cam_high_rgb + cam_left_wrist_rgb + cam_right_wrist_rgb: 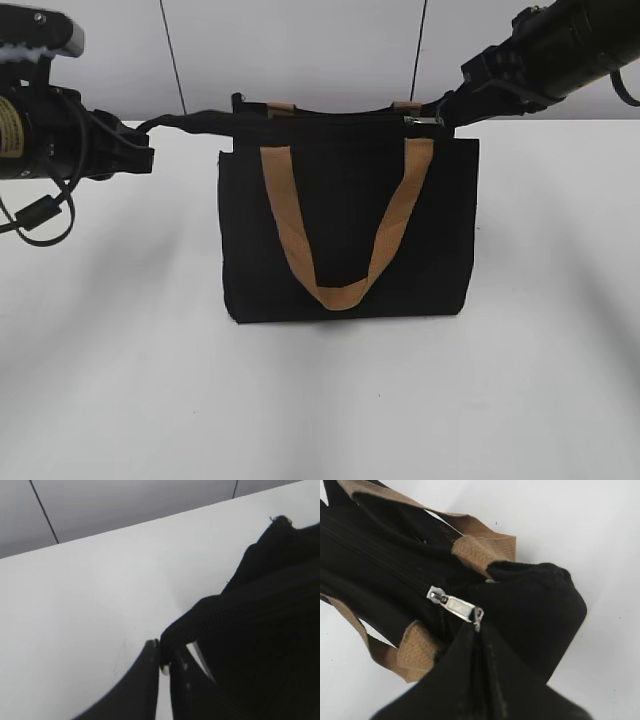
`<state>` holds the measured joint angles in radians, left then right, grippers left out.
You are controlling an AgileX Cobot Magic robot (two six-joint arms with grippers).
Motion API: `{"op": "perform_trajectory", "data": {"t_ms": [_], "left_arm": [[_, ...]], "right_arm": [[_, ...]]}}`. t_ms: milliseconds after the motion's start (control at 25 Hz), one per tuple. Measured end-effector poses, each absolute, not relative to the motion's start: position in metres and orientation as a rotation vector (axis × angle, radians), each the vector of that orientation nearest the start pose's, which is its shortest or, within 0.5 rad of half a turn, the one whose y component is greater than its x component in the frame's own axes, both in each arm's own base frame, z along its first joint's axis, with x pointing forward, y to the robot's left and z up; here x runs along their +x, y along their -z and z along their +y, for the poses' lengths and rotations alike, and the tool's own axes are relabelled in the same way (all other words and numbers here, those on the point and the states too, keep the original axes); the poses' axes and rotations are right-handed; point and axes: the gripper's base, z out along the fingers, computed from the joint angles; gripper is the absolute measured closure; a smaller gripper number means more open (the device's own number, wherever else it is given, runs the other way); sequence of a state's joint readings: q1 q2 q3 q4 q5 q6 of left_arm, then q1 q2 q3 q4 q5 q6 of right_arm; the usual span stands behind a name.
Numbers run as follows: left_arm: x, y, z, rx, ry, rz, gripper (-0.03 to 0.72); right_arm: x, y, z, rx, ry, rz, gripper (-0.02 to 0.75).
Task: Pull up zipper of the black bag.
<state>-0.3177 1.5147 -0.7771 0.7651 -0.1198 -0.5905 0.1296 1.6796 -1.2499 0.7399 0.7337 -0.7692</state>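
Note:
The black bag (350,240) stands upright on the white table with a tan handle (345,230) hanging down its front. Its zipper (330,117) runs along the top edge, and the silver pull tab (425,120) sits near the right end. My right gripper (479,630) is shut on the end of the silver pull tab (454,605); it shows at the bag's top right corner (445,115). My left gripper (164,660) is shut on the bag's left top corner fabric (200,622), which is stretched out to the left (190,124).
The white table (320,400) extends all round the bag. A grey wall with dark seams (175,50) stands behind. The left arm's body and cable (40,150) hang over the table's left side.

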Motion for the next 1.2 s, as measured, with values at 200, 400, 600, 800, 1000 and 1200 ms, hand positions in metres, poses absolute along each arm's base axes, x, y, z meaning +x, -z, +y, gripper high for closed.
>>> {"op": "perform_trajectory", "data": {"t_ms": [200, 400, 600, 800, 1000, 1200], "left_arm": [[0.286, -0.227, -0.117, 0.522, 0.217, 2.090, 0.440], [0.270, -0.242, -0.116, 0.379, 0.217, 2.171, 0.294], [0.249, -0.256, -0.100, 0.180, 0.192, 2.301, 0.295], [0.225, -0.271, -0.089, 0.157, 0.175, 2.376, 0.340], [0.202, -0.288, -0.083, 0.230, 0.203, 2.381, 0.350], [0.175, -0.307, -0.071, 0.252, 0.191, 2.370, 0.351]], "right_arm": [[0.351, -0.270, 0.087, -0.561, -0.582, 2.399, 0.435], [0.347, -0.269, 0.088, -0.568, -0.621, 2.435, 0.305], [0.342, -0.272, 0.090, -0.586, -0.643, 2.448, 0.294], [0.324, -0.293, 0.100, -0.675, -0.620, 2.413, 0.293], [0.295, -0.319, 0.111, -0.758, -0.572, 2.405, 0.293], [0.254, -0.319, 0.114, -0.765, -0.569, 2.415, 0.293]]}}
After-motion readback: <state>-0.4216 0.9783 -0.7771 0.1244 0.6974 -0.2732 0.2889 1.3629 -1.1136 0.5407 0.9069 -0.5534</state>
